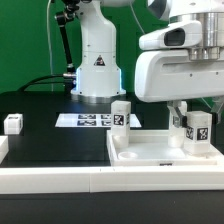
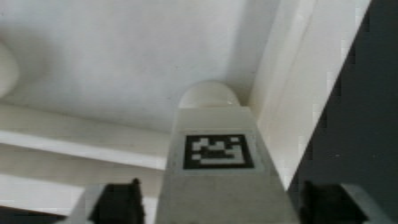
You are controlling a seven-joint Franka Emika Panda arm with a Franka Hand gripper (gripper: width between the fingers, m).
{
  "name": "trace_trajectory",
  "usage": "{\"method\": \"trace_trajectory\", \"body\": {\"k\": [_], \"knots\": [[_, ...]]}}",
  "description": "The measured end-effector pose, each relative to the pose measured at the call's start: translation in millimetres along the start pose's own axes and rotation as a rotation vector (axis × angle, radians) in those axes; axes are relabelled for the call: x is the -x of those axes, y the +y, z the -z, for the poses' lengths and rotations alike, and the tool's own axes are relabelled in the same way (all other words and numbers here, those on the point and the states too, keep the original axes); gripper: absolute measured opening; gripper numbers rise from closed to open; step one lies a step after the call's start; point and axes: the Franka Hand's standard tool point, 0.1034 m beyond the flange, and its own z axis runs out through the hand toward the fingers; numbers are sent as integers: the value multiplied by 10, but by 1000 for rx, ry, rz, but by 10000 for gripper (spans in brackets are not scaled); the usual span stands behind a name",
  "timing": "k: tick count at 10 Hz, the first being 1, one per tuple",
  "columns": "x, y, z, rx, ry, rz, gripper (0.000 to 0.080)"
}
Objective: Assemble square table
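1. This is a robotics lab bench: the white base of a Franka arm [image 1: 97, 60], with a warning-triangle sticker, stands at the back of a matte black table [image 1: 40, 135].
2. A plain green backdrop [image 1: 25, 45] closes the scene behind, with a dark cable [image 1: 55, 45] in front of it.
3. The marker board [image 1: 88, 120] lies flat on the table, and a white rail [image 1: 50, 182] runs along the near edge.
4. The white plastic parts carry black-and-white square tags: one on an upright leg [image 1: 120, 115], another seen close on the leg in the wrist view [image 2: 217, 150].
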Motion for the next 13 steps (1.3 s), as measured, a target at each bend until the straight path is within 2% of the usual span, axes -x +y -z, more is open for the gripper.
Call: {"method": "trace_trajectory", "body": {"k": [1,5,7,9,13], "knots": [[0,0,0,0,0,0,284],[0,-2,0,-2,0,-87,288],[3,-1,-2,-4,0,-313,288],[7,11,-9,-17,2,-586,288],[11,-9,-19,-18,-1,-1026,290]]}}
